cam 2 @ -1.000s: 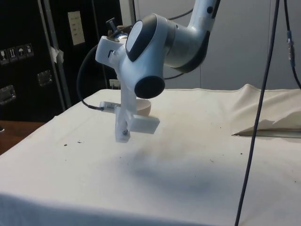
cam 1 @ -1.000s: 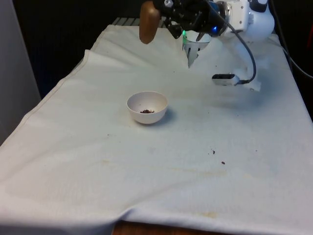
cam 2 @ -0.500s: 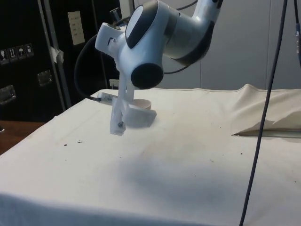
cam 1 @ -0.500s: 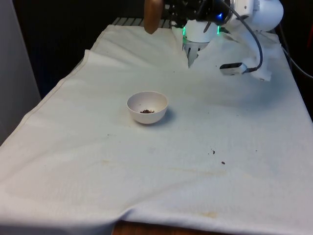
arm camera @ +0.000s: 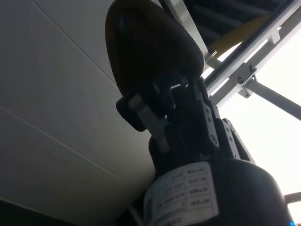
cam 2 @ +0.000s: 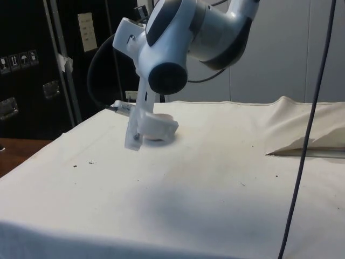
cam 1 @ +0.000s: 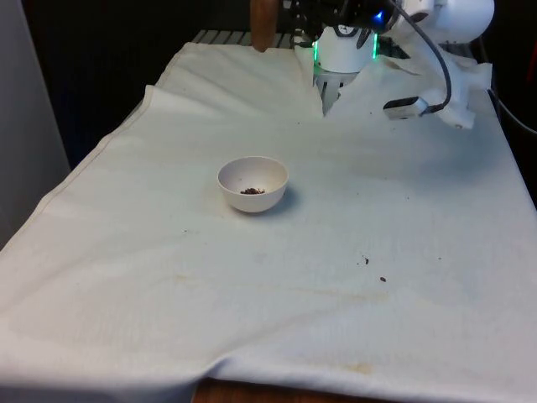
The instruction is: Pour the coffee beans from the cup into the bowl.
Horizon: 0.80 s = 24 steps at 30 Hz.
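A small white bowl [cam 1: 252, 183] sits on the white cloth left of the middle, with a few dark coffee beans [cam 1: 252, 191] in its bottom. High above the table's far end hangs a brown cup [cam 1: 263, 23], cut off by the frame's upper edge. My gripper [cam 1: 292, 12] is shut on it from the front view's right. In the wrist view the cup [arm camera: 143, 49] is a dark rounded body clamped between the black fingers [arm camera: 139, 112] of the gripper [arm camera: 157, 96]. In the side view the bowl [cam 2: 165, 116] peeks from behind the wrist.
Two stray beans [cam 1: 367, 261] lie on the cloth towards the front right. The cloth is folded up in a ridge [cam 1: 323, 92] near the robot's base. A black cable [cam 2: 302, 162] hangs down in the side view's right.
The arm has risen and drawn back towards the far right, carrying the cup up until it is partly cut off by the frame. The bowl and beans have not moved.
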Each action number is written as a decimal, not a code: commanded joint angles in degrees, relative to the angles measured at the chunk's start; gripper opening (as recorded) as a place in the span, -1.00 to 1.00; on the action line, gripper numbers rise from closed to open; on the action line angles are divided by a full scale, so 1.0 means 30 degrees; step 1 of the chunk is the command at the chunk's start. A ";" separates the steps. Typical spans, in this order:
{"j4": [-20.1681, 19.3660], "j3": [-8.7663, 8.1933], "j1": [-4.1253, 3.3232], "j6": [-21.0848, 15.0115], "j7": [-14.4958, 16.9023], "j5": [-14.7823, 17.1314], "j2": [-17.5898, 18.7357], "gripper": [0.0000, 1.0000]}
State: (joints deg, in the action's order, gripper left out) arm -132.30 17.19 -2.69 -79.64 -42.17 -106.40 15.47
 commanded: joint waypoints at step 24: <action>-0.0229 0.0458 0.0057 -0.0649 -0.1471 0.3877 -0.0630 -1.00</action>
State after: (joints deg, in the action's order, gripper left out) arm -132.70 18.33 -2.69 -80.50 -46.70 -95.45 14.15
